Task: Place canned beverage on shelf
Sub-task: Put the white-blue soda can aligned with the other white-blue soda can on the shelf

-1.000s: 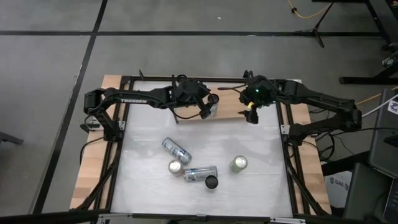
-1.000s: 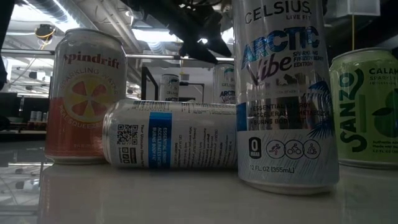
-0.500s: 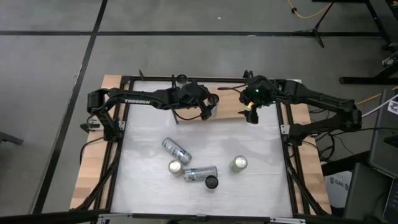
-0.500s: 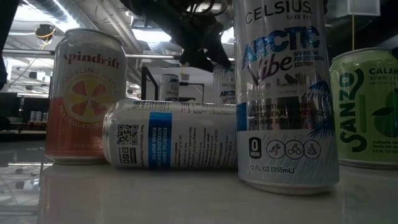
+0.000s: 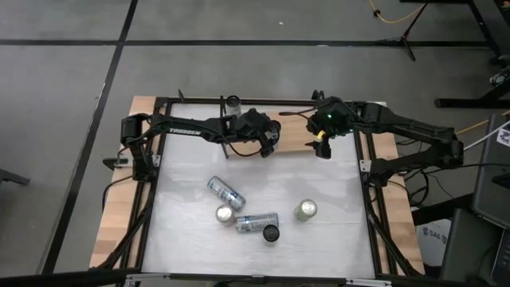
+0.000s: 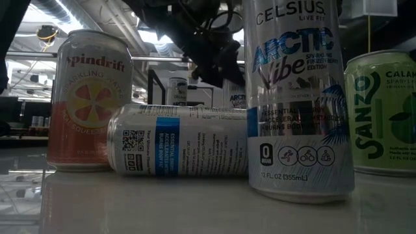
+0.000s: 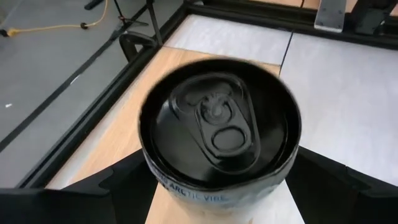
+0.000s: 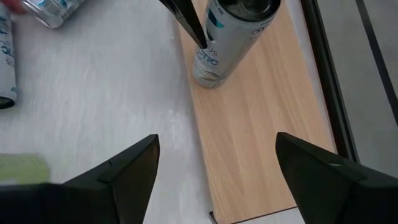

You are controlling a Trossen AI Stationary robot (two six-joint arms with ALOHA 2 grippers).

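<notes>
One can [image 7: 219,130], a black-topped Arctic Vibe, is between the open fingers of the left pincer [image 5: 266,142] and stands upright on the shelf [image 8: 261,124], the light-wood board at the far edge of the bench [image 5: 335,239]. The right wrist view shows the can's base [image 8: 208,74] resting on the wood close to the board's near edge, with one dark finger [image 8: 186,22] against its side.

Judged step: lowering the open left pincer around the standing can to grasp it.

1. Confirm that the base sits flat on the wood; the can looks close to the edge, so moving it further onto the board once it is gripped is advisable.
2. Keep the fingers open and centred on the can, so that neither side drags the can sideways.
3. Lower the left pincer until the fingers are well below the rim, then close them; a sideways push risks toppling the tall, narrow can.

Status of the other arm: the right pincer [image 5: 322,148] hangs just beside the shelf's other end, fingers spread and holding nothing.

Five more cans [image 5: 243,215] wait mid-bench, some upright and some lying down. One further can [image 5: 233,102] stands at the bench's back edge.
</notes>
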